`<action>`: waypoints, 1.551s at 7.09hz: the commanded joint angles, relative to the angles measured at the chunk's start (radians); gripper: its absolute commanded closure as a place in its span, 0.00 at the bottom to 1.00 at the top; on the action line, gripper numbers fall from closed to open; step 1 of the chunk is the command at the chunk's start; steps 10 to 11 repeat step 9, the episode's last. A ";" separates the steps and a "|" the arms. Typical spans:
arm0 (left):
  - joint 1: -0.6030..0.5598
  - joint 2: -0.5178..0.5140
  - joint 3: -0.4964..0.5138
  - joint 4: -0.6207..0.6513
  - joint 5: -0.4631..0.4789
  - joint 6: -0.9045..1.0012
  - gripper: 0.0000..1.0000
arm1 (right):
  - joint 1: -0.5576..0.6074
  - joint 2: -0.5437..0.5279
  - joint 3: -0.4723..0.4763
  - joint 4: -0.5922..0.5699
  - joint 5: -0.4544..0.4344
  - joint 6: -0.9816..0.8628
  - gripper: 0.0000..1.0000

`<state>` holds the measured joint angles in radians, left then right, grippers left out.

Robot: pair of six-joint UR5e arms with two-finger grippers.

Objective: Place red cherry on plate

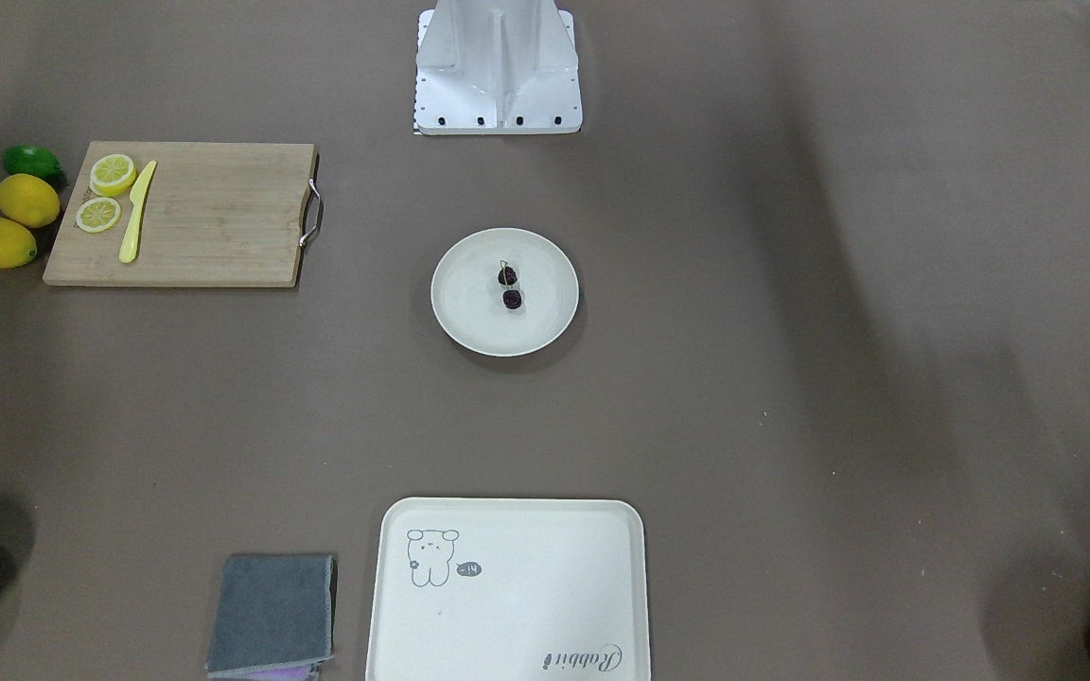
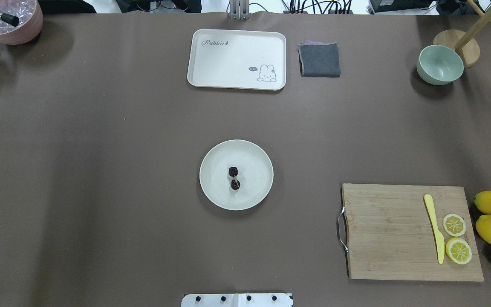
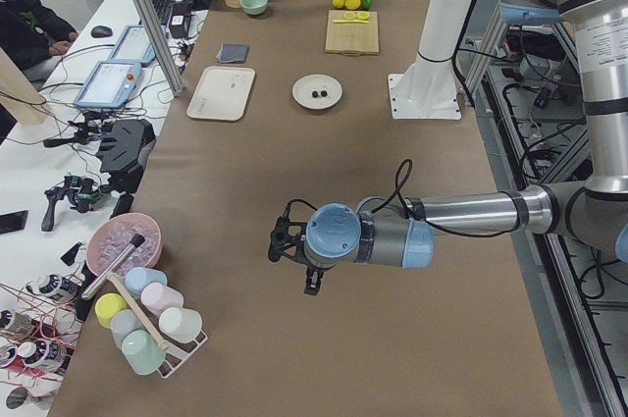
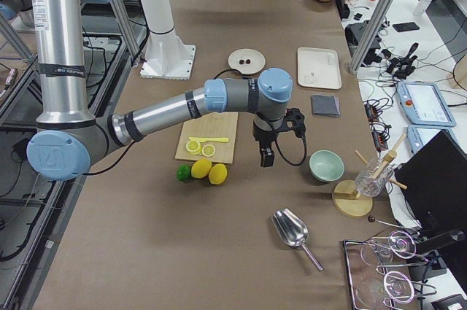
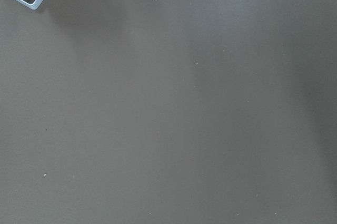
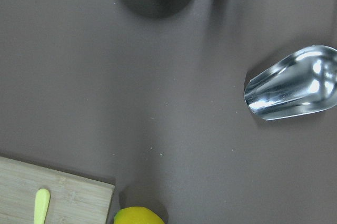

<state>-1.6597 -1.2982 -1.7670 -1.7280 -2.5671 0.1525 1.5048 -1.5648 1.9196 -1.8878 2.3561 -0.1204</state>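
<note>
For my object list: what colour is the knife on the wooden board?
The small flat knife is pale yellow; the overhead exterior view shows it best.

Soft, even light fell from overhead on my brown surface (image 1: pixel 791 378), leaving broad, faint bands of shadow. The plate (image 1: pixel 469 322) cast a narrow dark shadow at its edge. Glare flared on the metal scoop (image 6: pixel 293 84). My wrist views looked dimmer.
</note>
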 commanded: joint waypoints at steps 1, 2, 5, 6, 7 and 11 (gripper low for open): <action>0.003 -0.021 0.000 0.042 0.122 -0.053 0.01 | 0.000 -0.032 -0.007 0.002 -0.003 -0.001 0.00; 0.003 -0.027 0.001 0.042 0.175 -0.054 0.01 | 0.000 -0.043 -0.010 0.007 -0.009 -0.008 0.00; 0.001 -0.030 0.004 0.044 0.186 -0.050 0.01 | 0.000 -0.056 -0.014 0.009 -0.009 -0.011 0.00; -0.003 -0.030 -0.002 0.042 0.185 -0.047 0.01 | 0.006 -0.058 -0.013 0.006 -0.009 -0.011 0.00; -0.003 -0.029 -0.002 0.033 0.189 -0.044 0.01 | 0.017 -0.067 -0.014 0.006 -0.008 -0.013 0.00; -0.005 -0.024 -0.003 0.031 0.192 -0.010 0.01 | 0.031 -0.072 -0.001 0.007 -0.005 -0.011 0.00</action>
